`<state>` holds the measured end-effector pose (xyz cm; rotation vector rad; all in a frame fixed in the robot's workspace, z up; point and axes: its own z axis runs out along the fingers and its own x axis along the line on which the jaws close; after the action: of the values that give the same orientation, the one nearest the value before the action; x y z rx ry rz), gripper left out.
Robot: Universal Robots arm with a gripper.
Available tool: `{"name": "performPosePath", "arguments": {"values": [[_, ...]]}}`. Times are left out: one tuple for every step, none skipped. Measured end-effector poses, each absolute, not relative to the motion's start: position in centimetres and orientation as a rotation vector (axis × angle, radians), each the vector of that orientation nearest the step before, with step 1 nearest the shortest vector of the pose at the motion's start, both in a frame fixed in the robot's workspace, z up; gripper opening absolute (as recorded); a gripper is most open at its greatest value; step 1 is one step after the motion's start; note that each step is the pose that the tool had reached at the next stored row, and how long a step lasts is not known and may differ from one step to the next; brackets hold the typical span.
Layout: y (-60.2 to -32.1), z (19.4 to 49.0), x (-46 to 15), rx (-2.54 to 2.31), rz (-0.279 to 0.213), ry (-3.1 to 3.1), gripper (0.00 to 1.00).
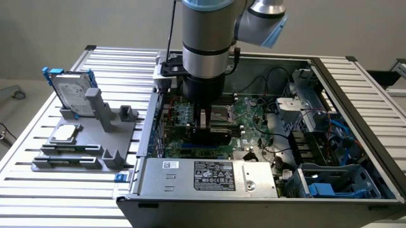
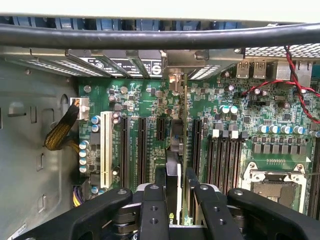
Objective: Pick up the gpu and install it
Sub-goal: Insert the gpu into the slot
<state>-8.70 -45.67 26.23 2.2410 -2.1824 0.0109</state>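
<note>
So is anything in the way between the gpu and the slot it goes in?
Nothing visible blocks it. The hand holds the gpu on edge, low among the black slots of the motherboard. The card itself hides the spot right under it.

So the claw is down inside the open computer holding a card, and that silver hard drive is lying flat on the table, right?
Not quite. The exterior view shows the silver hard drive standing upright in a grey stand, not lying flat. The claw is indeed inside the computer, holding the gpu.
</note>
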Motion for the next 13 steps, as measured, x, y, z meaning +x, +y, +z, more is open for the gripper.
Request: {"name": "performPosePath", "arguments": {"values": [[-45.67,26.18,-8.72,2.241,0.01,-2.183,0.26],[-45.67,26.13,-8.73,2.241,0.01,-2.183,0.26],[-45.67,26.09,-8.74,2.242,0.009,-2.183,0.26],[-45.67,26.05,-8.75,2.242,0.009,-2.184,0.26],[-45.68,26.02,-8.76,2.242,0.008,-2.184,0.26],[-45.68,25.96,-8.76,2.243,0.007,-2.185,0.26],[-45.68,25.92,-8.76,2.243,0.006,-2.185,0.26],[-45.69,25.88,-8.77,2.244,0.006,-2.185,0.26],[-45.69,25.84,-8.78,2.244,0.005,-2.185,0.26],[-45.7,25.8,-8.78,2.244,0.004,-2.186,0.26],[-45.7,25.76,-8.79,2.244,0.003,-2.186,0.26],[-45.71,25.73,-8.79,2.245,0.003,-2.186,0.26],[-45.71,25.7,-8.8,2.245,0.001,-2.187,0.26]]}}
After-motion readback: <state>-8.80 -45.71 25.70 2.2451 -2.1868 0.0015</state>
